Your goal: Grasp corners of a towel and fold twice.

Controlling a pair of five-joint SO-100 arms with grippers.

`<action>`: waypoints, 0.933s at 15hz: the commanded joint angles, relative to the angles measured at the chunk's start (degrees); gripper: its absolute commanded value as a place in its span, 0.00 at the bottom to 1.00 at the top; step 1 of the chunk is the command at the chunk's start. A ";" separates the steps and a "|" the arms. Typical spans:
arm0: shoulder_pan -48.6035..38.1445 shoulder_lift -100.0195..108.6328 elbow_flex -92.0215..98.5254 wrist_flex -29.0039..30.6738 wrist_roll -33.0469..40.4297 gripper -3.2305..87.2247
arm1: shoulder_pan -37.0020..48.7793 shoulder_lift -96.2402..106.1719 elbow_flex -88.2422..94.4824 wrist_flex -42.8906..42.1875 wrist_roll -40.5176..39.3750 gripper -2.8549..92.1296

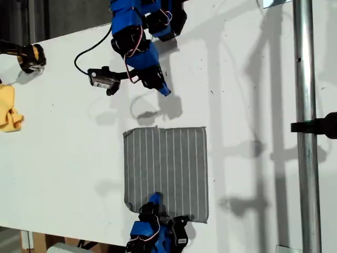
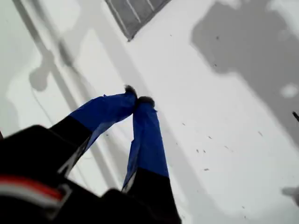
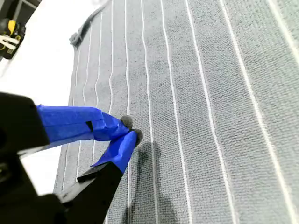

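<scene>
In the middle of the white table [image 1: 63,158] the towel [image 1: 166,171] lies flat and unfolded, stripes running between the two arms. My second gripper [image 3: 130,129] hangs over its near edge, tips pinched together with nothing in them. My first gripper [image 2: 138,99] is out over bare table just past the far edge, tips also touching and empty. Neither is near a corner, so I'd guess both need to open, slide along to corners on the same side, and pinch low. The yellow cloth [image 1: 9,108] sits at the exterior view's left, well apart.
</scene>
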 commanded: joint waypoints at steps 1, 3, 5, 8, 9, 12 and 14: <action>-0.79 0.26 0.18 0.00 -0.62 0.02 | -1.41 -5.98 -11.43 0.53 -1.32 0.03; -0.79 0.26 0.18 0.00 -0.62 0.02 | -2.64 -10.11 -16.17 -0.26 -1.32 0.03; -0.79 0.26 0.18 0.00 -0.62 0.03 | -4.04 -15.29 -21.71 -1.23 -1.05 0.03; -0.88 0.26 0.18 0.00 -0.62 0.03 | -5.71 -21.36 -27.77 -3.78 -1.23 0.03; -0.88 0.26 0.18 0.00 -0.62 0.03 | -5.98 -21.80 -27.86 -5.27 -1.23 0.03; -0.88 0.26 0.18 0.00 -0.62 0.03 | -6.15 -21.80 -26.89 -8.53 -0.70 0.03; -0.79 0.26 0.18 0.00 -0.70 0.02 | -6.06 -20.92 -23.82 -12.66 -2.64 0.03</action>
